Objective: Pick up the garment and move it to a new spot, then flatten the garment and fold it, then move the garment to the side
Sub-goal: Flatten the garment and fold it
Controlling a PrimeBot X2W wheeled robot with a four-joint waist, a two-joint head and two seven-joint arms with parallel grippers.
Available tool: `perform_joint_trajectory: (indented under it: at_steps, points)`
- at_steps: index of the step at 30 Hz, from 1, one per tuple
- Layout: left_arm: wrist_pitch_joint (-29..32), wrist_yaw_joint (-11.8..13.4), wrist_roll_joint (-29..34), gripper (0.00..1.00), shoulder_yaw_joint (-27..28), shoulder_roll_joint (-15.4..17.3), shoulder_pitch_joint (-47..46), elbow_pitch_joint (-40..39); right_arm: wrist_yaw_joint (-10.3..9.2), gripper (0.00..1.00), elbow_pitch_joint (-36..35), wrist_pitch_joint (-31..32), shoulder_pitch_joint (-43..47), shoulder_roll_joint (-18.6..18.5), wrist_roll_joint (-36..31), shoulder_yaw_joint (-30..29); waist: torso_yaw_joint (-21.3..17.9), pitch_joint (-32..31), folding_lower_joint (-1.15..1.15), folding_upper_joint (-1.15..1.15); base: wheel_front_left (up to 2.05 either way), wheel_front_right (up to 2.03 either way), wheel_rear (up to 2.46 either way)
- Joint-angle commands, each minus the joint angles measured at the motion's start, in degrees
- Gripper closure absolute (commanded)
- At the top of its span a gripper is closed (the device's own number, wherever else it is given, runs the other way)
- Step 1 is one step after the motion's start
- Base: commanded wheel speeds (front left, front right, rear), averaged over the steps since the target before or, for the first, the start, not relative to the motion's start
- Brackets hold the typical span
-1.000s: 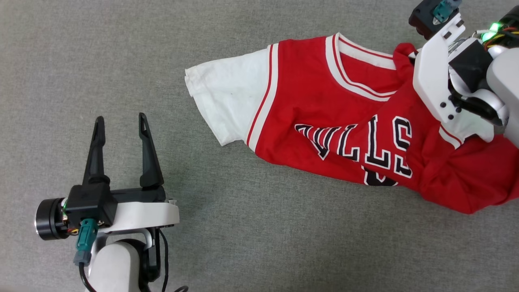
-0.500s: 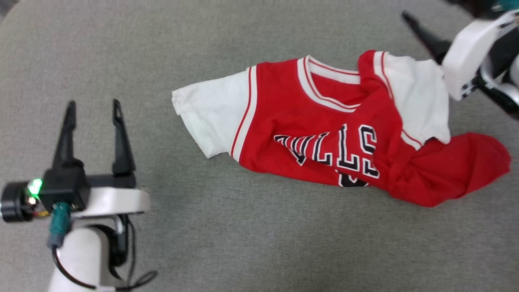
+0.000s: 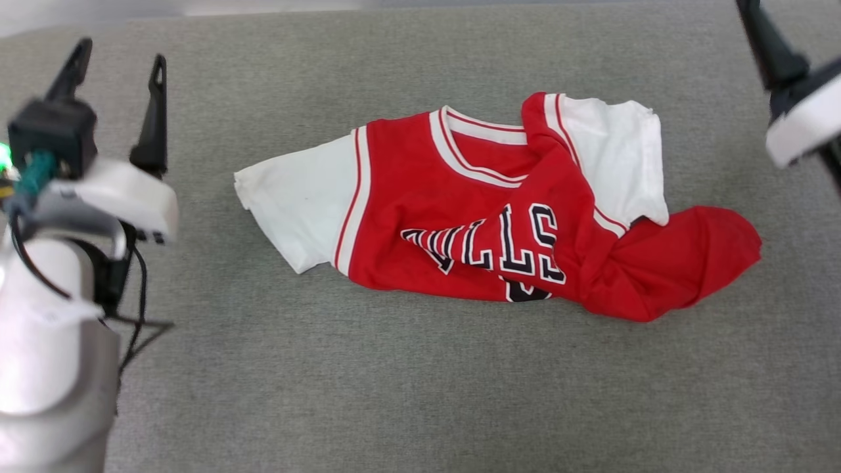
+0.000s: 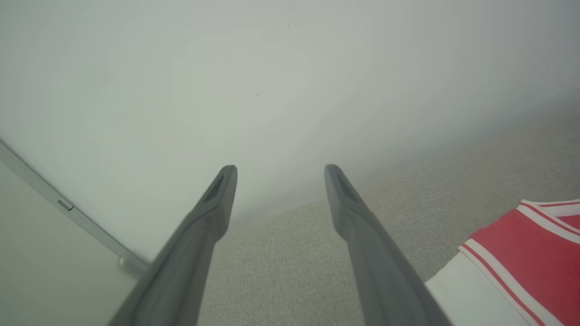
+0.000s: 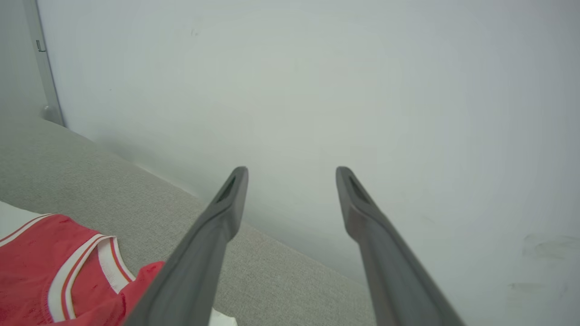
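I'm seeing the red jersey (image 3: 460, 217) lying rumpled near the middle of the grey surface (image 3: 394, 381), free of both claws. One white sleeve is spreading flat toward my left. The other is lying out to the upper right beyond the striped collar, clear of the black, white-outlined letters, and the red hem is bunching out to the right. The left claw (image 3: 121, 51) is hovering wide open and empty, well apart from it. The right claw (image 5: 292, 171) is gaping equally wide, holding nothing.
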Motion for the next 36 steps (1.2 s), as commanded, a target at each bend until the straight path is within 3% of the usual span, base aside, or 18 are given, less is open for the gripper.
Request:
perform_joint_trajectory:
  at_steps: [1,7,9,18,24,36]
  points:
    - [2.1,-0.6,-0.7,0.0,-0.4,0.9,-1.8,0.7,-0.04,0.0,-2.3,-0.1,3.5,0.9,-1.8,-3.0,-0.5,0.1,0.0,0.0,0.0,0.0,0.0]
    - [16.0,-2.2,-6.7,0.0,-5.4,5.7,-7.9,4.3,-0.04,0.0,-12.4,-0.1,16.3,4.6,-9.1,-15.1,-1.8,0.6,0.0,0.0,0.0,0.0,0.0]
    - [21.9,-2.3,-11.1,0.0,-10.2,7.9,-9.3,5.0,-0.04,0.0,-15.2,-0.1,19.5,5.6,-11.0,-17.7,-2.1,0.8,0.0,0.0,0.0,0.0,0.0]
    - [45.1,-2.2,-32.3,0.0,-26.7,19.4,-17.7,3.6,-0.04,0.0,-24.8,4.2,25.9,8.0,-15.0,-23.1,-3.7,3.2,0.0,0.0,0.0,0.0,0.0]
    - [55.7,-2.2,-40.8,0.0,-30.1,20.3,-22.5,7.1,-0.04,0.0,-28.8,6.4,26.0,8.3,-15.5,-23.2,-5.1,6.3,0.0,0.0,0.0,0.0,0.0]
    - [61.1,-2.3,-44.1,0.0,-41.4,21.3,-22.9,11.5,-0.04,0.0,-29.2,6.4,24.0,8.0,-15.8,-22.2,-7.0,10.5,0.0,0.0,0.0,0.0,0.0]
